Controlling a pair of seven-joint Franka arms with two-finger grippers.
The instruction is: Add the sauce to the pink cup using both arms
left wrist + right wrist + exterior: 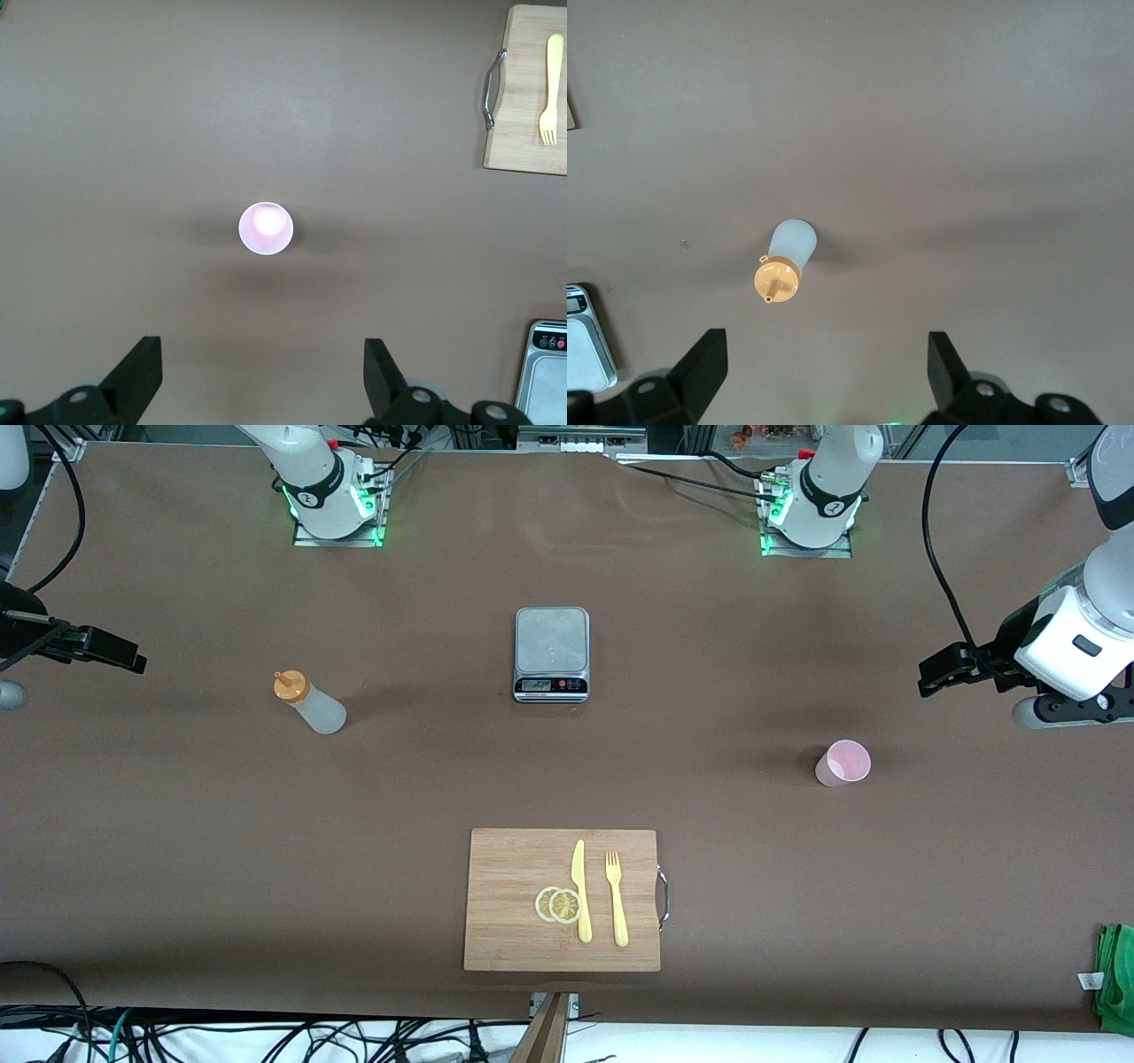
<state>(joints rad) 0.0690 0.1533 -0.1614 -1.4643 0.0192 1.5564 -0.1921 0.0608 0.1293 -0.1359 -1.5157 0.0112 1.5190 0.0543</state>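
The pink cup [842, 763] stands upright on the brown table toward the left arm's end, and nothing shows inside it [266, 227]. The sauce bottle [310, 703], translucent white with an orange nozzle cap, stands toward the right arm's end [786, 261]. My left gripper [928, 677] hangs high over the table's edge at its own end, apart from the cup, open and holding nothing [263, 354]. My right gripper [133, 657] hangs over the table at its end, apart from the bottle, open and holding nothing [827, 350].
A steel-topped kitchen scale [551, 654] sits mid-table between bottle and cup. Nearer the front camera lies a wooden cutting board [505, 868] with a yellow knife [580, 890], a fork [617, 899] and lemon slices [558, 904]. A green cloth [1118, 974] lies at the table's corner.
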